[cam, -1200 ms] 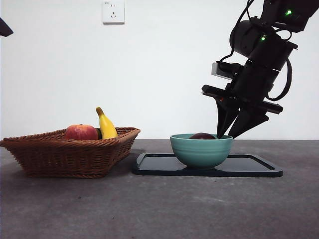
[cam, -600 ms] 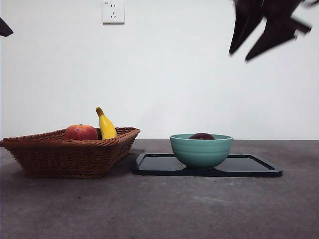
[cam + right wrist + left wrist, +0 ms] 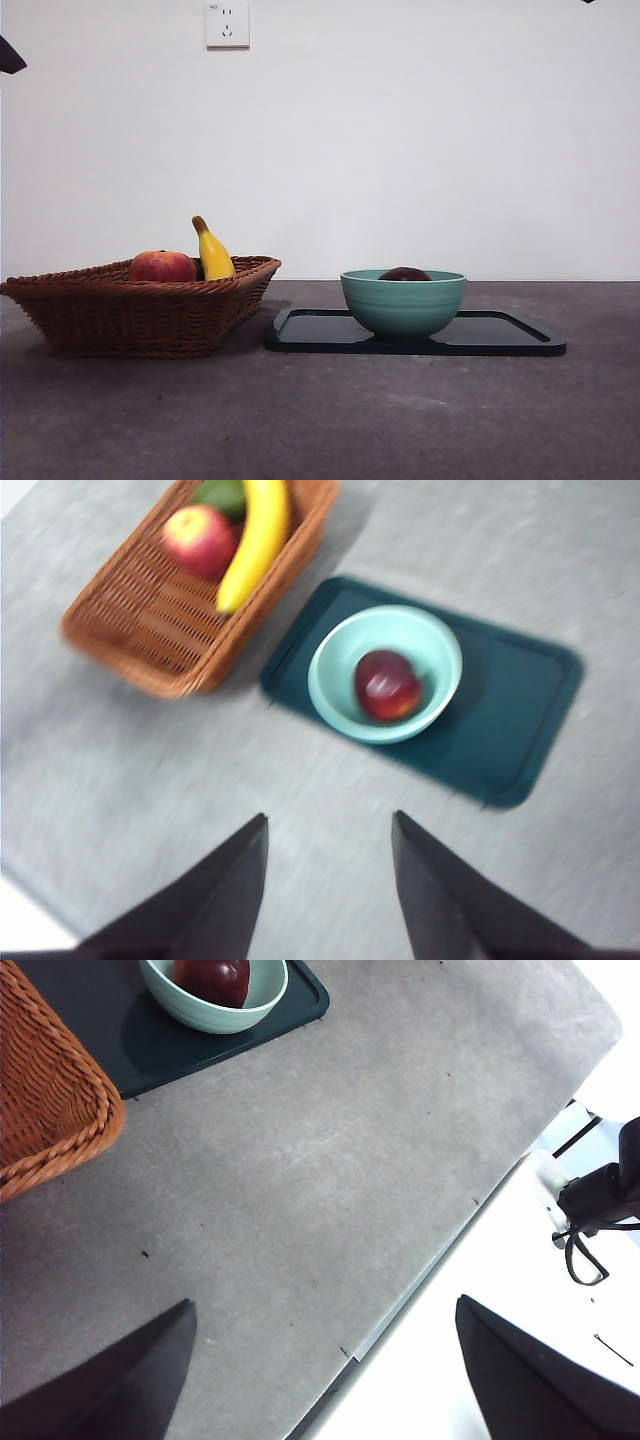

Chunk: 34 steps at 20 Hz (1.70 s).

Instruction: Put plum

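You have the plum (image 3: 388, 685) resting in the teal bowl (image 3: 385, 672) on the dark tray (image 3: 510, 710), just beside the wicker basket (image 3: 160, 620). It is round, with no long axis. Open table (image 3: 330, 1190) surrounds the tray. Right gripper (image 3: 330, 865) and left gripper (image 3: 320, 1360) both hang high, jaws spread, holding nothing.

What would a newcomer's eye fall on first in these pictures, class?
Most striking is the plum lying in the teal bowl, which stands on the dark tray. Beside the tray stands a wicker basket holding a red-orange fruit and a banana. Both grippers, left and right, hang open and empty high above the table.
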Tool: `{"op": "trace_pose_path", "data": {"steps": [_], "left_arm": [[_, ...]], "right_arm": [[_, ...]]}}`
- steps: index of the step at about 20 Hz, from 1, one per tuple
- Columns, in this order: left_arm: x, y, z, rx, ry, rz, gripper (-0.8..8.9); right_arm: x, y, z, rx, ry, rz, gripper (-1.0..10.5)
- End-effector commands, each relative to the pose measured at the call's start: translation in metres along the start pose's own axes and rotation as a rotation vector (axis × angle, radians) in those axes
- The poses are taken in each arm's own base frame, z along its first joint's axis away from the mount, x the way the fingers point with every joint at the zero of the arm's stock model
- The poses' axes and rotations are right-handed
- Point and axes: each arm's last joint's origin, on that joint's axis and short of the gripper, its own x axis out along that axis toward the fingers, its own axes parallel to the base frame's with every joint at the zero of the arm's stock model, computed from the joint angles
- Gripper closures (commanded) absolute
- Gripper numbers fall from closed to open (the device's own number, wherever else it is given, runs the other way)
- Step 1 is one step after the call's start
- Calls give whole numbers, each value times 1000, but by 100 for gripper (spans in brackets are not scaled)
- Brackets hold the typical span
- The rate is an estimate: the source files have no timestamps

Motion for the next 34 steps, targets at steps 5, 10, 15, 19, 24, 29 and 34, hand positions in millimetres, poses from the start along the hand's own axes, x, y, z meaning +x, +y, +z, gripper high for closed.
{"op": "trace_pose_path", "data": {"steps": [5, 10, 15, 19, 24, 29, 34], "left_arm": [[-1, -1, 3, 15, -14, -11, 411], [-1, -1, 3, 15, -13, -11, 411], [-1, -1, 3, 15, -14, -11, 411], [-1, -1, 3, 15, -13, -11, 411], [-1, -1, 3, 15, -14, -11, 411], [2, -4, 17, 6, -104, -31, 408], [18, -6, 50, 41, -178, -44, 408]], "right_arm": [[7, 4, -55, -37, 25, 166, 749], [7, 0, -91, -48, -6, 180, 749], [2, 1, -97, -54, -31, 182, 749], [2, 1, -97, -52, -30, 182, 749], [2, 1, -97, -50, -30, 182, 749], [2, 1, -97, -50, -30, 182, 749], [2, 1, -97, -50, -30, 182, 749]]}}
